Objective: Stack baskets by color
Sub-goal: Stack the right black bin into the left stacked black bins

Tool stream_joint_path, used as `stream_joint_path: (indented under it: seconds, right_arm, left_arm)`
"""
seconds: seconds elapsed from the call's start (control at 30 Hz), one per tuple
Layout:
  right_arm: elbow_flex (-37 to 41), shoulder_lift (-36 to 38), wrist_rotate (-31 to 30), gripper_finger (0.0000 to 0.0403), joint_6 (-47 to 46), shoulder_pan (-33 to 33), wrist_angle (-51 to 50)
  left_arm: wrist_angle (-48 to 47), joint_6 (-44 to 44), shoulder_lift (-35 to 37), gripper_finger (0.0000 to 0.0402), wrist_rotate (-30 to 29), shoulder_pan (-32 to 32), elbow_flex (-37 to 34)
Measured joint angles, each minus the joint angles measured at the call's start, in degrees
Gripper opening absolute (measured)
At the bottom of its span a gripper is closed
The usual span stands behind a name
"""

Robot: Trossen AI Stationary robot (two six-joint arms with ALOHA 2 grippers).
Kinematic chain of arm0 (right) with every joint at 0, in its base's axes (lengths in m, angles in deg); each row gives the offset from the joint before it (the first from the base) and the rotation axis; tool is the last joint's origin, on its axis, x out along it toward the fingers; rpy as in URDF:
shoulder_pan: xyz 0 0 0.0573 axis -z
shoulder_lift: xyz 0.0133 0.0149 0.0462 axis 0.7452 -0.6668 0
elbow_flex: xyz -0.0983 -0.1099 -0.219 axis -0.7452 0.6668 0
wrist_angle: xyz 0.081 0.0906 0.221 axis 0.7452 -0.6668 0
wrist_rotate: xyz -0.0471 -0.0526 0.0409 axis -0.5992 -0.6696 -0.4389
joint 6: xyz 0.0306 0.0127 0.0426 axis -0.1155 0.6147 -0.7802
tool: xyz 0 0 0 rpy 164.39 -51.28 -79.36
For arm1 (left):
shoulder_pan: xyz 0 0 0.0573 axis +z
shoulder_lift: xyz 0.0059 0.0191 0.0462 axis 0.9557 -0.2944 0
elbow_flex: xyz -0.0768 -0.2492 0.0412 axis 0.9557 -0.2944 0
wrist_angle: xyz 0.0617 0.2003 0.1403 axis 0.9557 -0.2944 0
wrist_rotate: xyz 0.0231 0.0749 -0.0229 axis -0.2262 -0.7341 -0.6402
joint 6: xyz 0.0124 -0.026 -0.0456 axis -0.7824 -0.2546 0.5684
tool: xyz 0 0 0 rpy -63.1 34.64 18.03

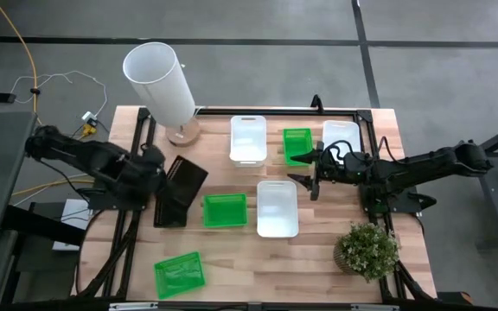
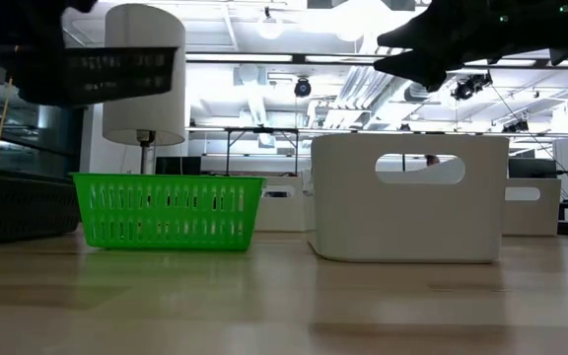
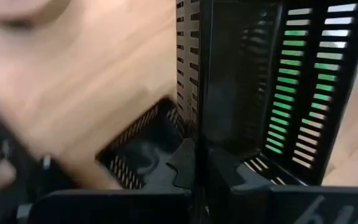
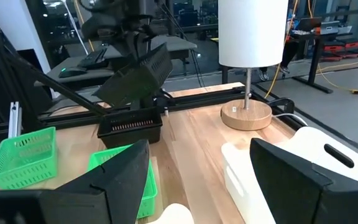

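My left gripper (image 1: 156, 169) is shut on a black mesh basket (image 1: 186, 178) at the table's left and holds it in the air, tilted, over another black basket (image 1: 170, 212) that rests on the wood. Three green baskets lie apart: mid-table (image 1: 225, 210), near left (image 1: 180, 274) and far right (image 1: 297, 145). White baskets sit at the far middle (image 1: 248, 138), the middle (image 1: 277, 208) and the far right (image 1: 342, 138). My right gripper (image 1: 313, 183) hovers open beside the far green basket, with nothing between its fingers. My left gripper pinches one wall of the black basket at its rim (image 3: 199, 134), with one finger on either side of the mesh. The fingers slant down from above on the table's left side. The basket (image 4: 135, 78) hangs tilted and clear of the black basket below (image 4: 129, 124).
A tall white lamp (image 1: 158, 82) on a round wooden foot stands at the far left. A potted plant (image 1: 366, 250) sits at the near right corner. Black frame rails (image 1: 137, 147) run along the table's left, right and far edges. Bare wood (image 1: 266, 268) lies along the near middle.
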Motion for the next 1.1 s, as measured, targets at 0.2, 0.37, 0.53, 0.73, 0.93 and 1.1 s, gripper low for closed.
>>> stream_joint_path:
  seconds: [0.2, 0.37, 0.53, 0.73, 0.93, 1.1]
  right_arm:
    - [0.0, 0.0, 0.0, 0.0265, -0.3, 0.0, -0.1]
    - [0.0, 0.0, 0.0, 0.0265, 0.0, 0.0, -0.4]
    - [0.0, 0.0, 0.0, 0.0265, 0.1, 0.0, -0.4]
    - [0.0, 0.0, 0.0, 0.0265, -0.1, 0.0, -0.4]
    - [0.0, 0.0, 0.0, 0.0265, 0.3, 0.0, -0.1]
    - [0.0, 0.0, 0.0, 0.0265, 0.2, 0.0, 0.0]
  left_arm:
    - [-4.3, 19.8, -2.0, 0.0, -3.4, -12.4, 0.0]
    - [-8.8, 31.7, -8.0, 0.0, -4.1, -21.8, 0.0]
    - [-11.3, 40.9, -11.9, 0.0, -4.7, -28.5, -1.5]
    - [-9.5, 50.8, -11.8, 0.0, -3.3, -33.5, -7.6]
    - [-3.1, 53.3, -10.5, 0.0, -6.0, -35.4, -10.8]
    - [-1.6, 55.5, -11.0, 0.0, -4.4, -35.4, -10.9]
